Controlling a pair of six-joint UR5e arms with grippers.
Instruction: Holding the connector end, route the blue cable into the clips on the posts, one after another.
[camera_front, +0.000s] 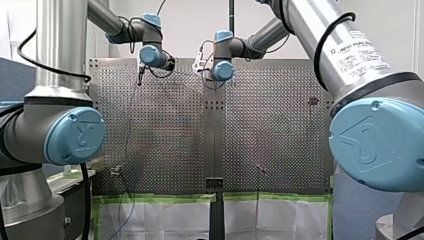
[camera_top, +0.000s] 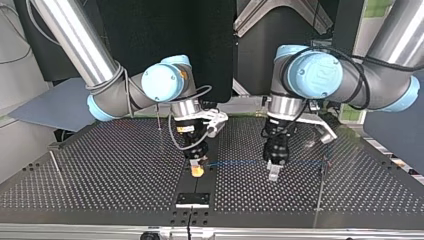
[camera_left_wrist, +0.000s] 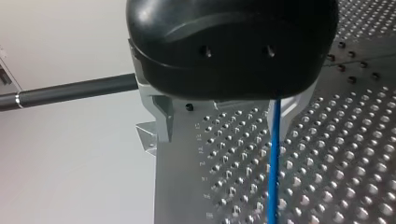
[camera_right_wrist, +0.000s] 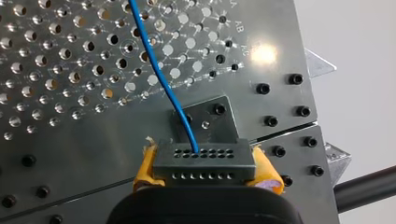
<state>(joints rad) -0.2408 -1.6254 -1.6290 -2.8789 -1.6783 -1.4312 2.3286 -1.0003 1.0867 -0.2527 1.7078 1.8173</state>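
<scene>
Both arms reached steeply down to the middle of the desk (camera_top: 100, 165). Yellow-padded, my right arm's jaws gripped the grey connector (camera_right_wrist: 204, 161). The blue cable (camera_right_wrist: 163, 84) ran from it across to my left arm's jaws, which stood apart around it.

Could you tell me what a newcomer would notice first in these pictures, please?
A blue cable runs straight over the middle of the perforated table in the top view. My right end effector grips its grey connector between yellow pads; my left end effector stands over the cable further along.
</scene>
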